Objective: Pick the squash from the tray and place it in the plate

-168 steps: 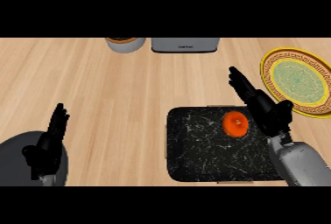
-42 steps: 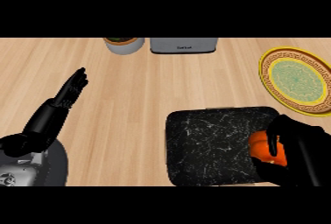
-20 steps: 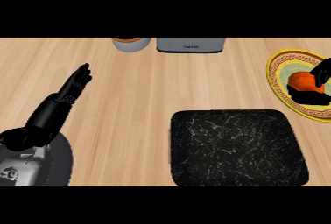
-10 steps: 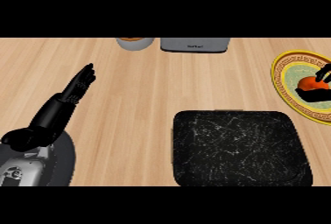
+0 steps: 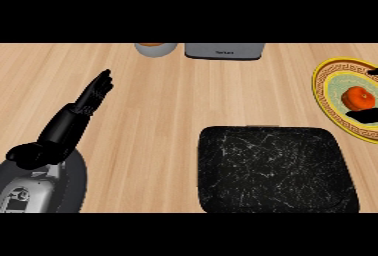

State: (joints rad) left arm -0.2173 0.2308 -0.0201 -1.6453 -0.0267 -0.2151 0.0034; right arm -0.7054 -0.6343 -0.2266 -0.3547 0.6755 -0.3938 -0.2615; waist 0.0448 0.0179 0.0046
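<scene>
Forearm, left, grey and rounded, entering at the lower left edge, ending in a black left hand (image 5: 90,100) with fingers straight and pressed together, lying over bare counter and holding nothing. Tray (image 5: 273,172), nearest item on the right: dark slab, square with rounded corners, black surface veined with pale marble-like streaks, low raised rim; nothing lies in it. Counter (image 5: 170,100): light wood, planked grain running away toward the far edge, matte. Plate (image 5: 332,80) at the far right edge, partly cut off: round, yellow patterned rim, pale green centre. Squash (image 5: 359,96): small, orange-red, rounded and smooth, sitting inside the plate on the green centre. Right hand (image 5: 362,116): only black slivers show at the right edge, one just below the squash and one above it near the plate's upper rim; whether its fingers are spread or closed cannot be told, nor whether they touch the squash. Far edge: grey rectangular appliance (image 5: 224,50) with a smooth face, and beside it to the left a pale round cup (image 5: 155,48) with an orange-brown top. Task status, as judged: squash is off the tray and on the plate, so transfer looks essentially done; only release and withdrawal of the right hand would seem to be left.
</scene>
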